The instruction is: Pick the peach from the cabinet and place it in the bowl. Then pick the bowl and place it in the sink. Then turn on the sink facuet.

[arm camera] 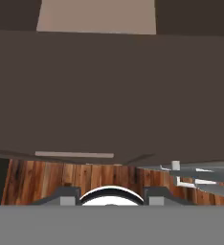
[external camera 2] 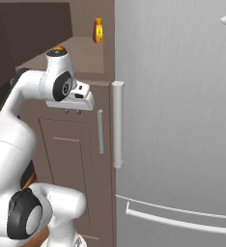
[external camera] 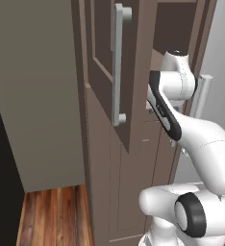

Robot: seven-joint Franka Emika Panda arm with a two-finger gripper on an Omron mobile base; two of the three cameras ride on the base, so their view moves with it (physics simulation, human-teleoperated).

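Claw [arm camera: 112, 200]: in the hand view the two dark fingertips [arm camera: 70, 198] stand apart, a moderate gap, nothing between them; partly open, holding nothing. In the right base view the claw [external camera 2: 72, 111] shows as short nubs under the white hand, pointing down

Peach [external camera 2: 60, 48]: a small orange-red cap peeks over the top of the wrist joint in the right base view, mostly hidden by the arm. It sits above the claw and farther back, on the open brown shelf, apart from the claw. Whether it rests right at the shelf edge cannot be told

Cabinet [external camera: 136, 72]: dark brown door with a recessed panel, swung open, just left of the claw's arm in the left base view; its long vertical grey bar handle [external camera: 117, 62] is upright and not touched by the hand

Ahead of the claw, hand view: a flat dark brown cabinet front close up, with wood floor [arm camera: 47, 177] below it

Arm pose: rises from the base, the forearm slanting up, bends at a high wrist joint level with the shelf, and the hand hangs from that joint with the fingers toward the floor, close in front of the lower cabinet panel

Other: a yellow-orange bottle [external camera 2: 99, 30] stands upright on the shelf, above the claw and deeper in. A grey fridge [external camera 2: 182, 96] stands right of the claw, its vertical handle [external camera 2: 118, 124] near but not touching
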